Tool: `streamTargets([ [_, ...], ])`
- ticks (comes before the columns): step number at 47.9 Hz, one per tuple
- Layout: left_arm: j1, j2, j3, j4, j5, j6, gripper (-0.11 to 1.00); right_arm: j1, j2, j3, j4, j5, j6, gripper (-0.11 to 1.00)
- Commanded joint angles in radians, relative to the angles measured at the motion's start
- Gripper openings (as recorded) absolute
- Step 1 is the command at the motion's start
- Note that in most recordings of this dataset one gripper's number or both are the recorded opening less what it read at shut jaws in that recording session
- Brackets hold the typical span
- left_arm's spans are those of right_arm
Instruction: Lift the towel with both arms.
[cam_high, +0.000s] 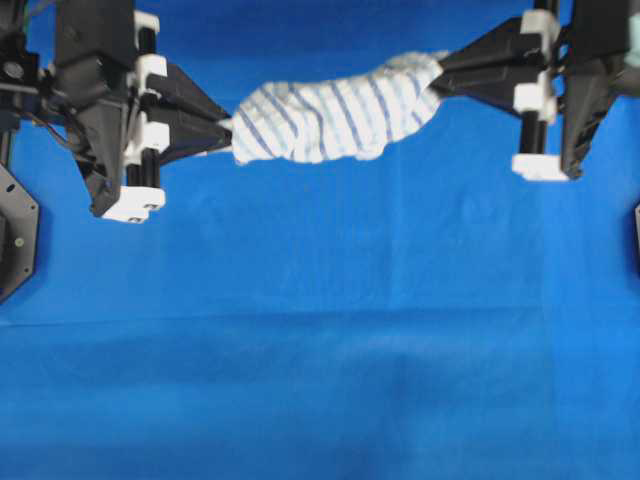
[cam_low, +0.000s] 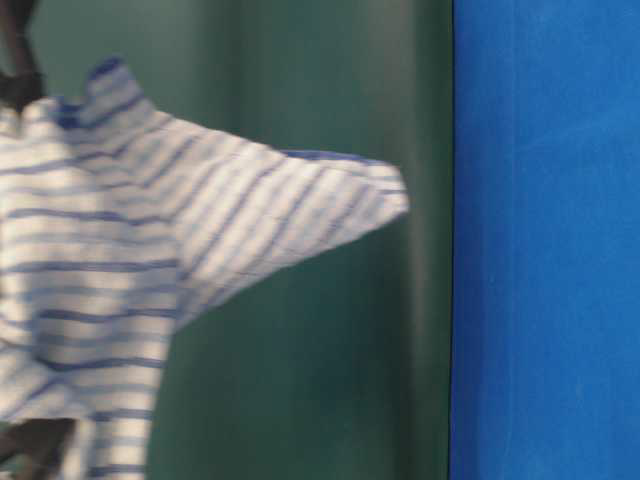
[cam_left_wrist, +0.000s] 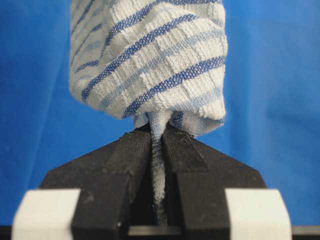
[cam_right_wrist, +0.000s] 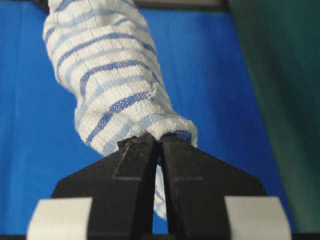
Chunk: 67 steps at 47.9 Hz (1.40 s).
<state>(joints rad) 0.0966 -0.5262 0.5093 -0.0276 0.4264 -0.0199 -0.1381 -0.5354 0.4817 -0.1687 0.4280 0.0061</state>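
Both pincers, left gripper (cam_left_wrist: 157, 137) and right gripper (cam_right_wrist: 159, 142), pinch the soft, bunched striped towel (cam_high: 330, 115).

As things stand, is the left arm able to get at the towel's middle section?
Probably not: the left gripper is shut on the towel's end, and the right gripper pinches the other.

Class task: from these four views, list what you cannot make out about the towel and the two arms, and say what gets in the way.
- Table-level view: towel blurred and cut off by the left and bottom edges; neither gripper identifiable.
- Overhead view: both arms cut off by the top edge; towel's height above the blue tablecloth unreadable.
- Wrist views: the jaws hide each pinched towel corner.
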Motion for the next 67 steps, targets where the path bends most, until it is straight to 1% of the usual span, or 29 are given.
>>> streamTargets([
  [1,0.003,-0.012,-0.057,0.003,0.021,0.002,0.02,-0.002,-0.018,-0.046,-0.005,0.009,-0.002,0.04],
  [16,0.003,-0.012,-0.067,0.003,0.023,0.032,0.02,-0.002,-0.015,-0.049,-0.005,0.012,0.002,0.04],
  [29,0.009,-0.012,-0.077,0.003,-0.003,0.032,0.03,-0.002,-0.023,-0.049,-0.005,0.009,0.009,0.04],
  [31,0.014,-0.012,-0.075,0.003,-0.003,0.028,0.07,-0.002,-0.025,-0.048,-0.005,0.009,0.012,0.04],
  [34,0.015,-0.012,-0.075,0.003,-0.003,0.023,0.21,-0.002,-0.026,-0.048,-0.005,0.009,0.014,0.06],
  [35,0.015,-0.012,-0.075,0.003,-0.003,0.023,0.27,-0.002,-0.026,-0.048,-0.005,0.009,0.014,0.11],
  [38,0.014,-0.015,-0.074,0.003,-0.008,0.018,0.46,-0.002,-0.026,-0.048,-0.003,0.009,0.015,0.31],
  [39,0.015,-0.012,-0.074,0.003,-0.009,0.018,0.54,-0.002,-0.026,-0.046,-0.003,0.009,0.014,0.37],
  [43,0.014,-0.012,-0.072,0.003,-0.009,0.020,0.77,-0.002,-0.026,-0.046,-0.005,0.011,0.014,0.61],
  [45,0.012,-0.012,-0.072,0.003,-0.009,0.020,0.86,-0.002,-0.028,-0.044,-0.005,0.011,0.012,0.67],
  [47,0.012,-0.012,-0.071,0.003,-0.009,0.020,0.92,-0.003,-0.026,-0.044,-0.005,0.012,0.014,0.68],
  [50,0.012,-0.015,-0.069,0.003,-0.009,0.020,0.94,-0.002,-0.026,-0.043,-0.005,0.012,0.014,0.64],
  [58,0.009,-0.011,-0.048,0.003,-0.012,0.017,0.93,-0.002,-0.028,-0.018,0.000,0.011,0.015,0.65],
  [62,0.005,-0.006,-0.012,0.003,-0.034,0.017,0.93,-0.002,-0.026,0.012,0.011,0.002,0.017,0.65],
  [67,-0.008,0.009,0.055,0.003,-0.101,0.017,0.93,0.000,-0.025,0.066,0.034,-0.034,0.020,0.65],
])
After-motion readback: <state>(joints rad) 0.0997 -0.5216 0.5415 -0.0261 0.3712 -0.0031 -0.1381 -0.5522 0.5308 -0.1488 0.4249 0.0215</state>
